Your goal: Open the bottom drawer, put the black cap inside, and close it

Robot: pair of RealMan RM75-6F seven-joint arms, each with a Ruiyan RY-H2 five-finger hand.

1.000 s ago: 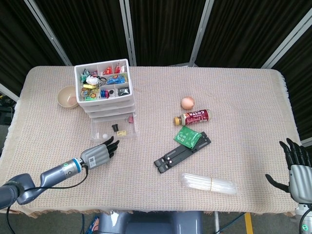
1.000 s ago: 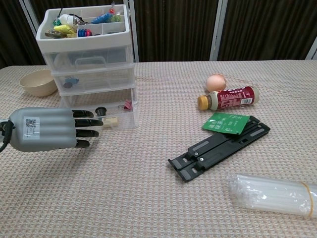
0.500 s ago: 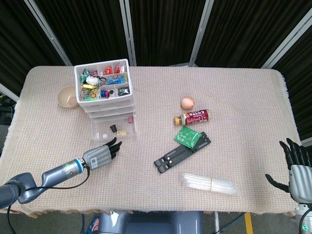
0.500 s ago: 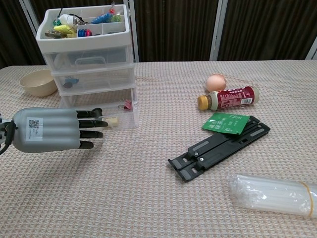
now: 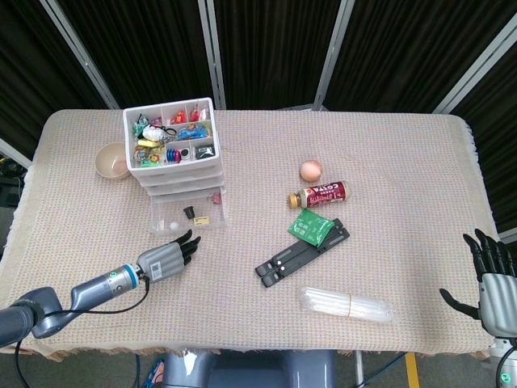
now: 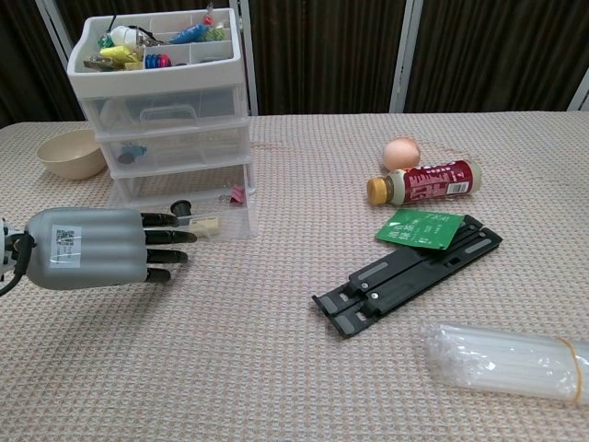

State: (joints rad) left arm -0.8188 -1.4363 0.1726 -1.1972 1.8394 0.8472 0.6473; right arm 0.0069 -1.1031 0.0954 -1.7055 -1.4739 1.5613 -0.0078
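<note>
Black cap [image 5: 191, 212] lies inside the pulled-out bottom drawer [image 5: 187, 215]; only the head view shows the right hand [image 5: 490, 279], fingers spread, empty. Chest view: left hand [image 6: 101, 247], fingers straight and apart, nears the drawer; bottle [image 6: 425, 181] lettering unreadable.

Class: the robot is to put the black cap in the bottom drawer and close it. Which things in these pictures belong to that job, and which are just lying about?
Belong to the job:
- bottom drawer, pulled open
- black cap, inside it
- left robot hand, open, in front of the drawer

Just lying about:
- bowl
- egg
- bottle
- green packet
- black folding stand
- bag of straws
</note>
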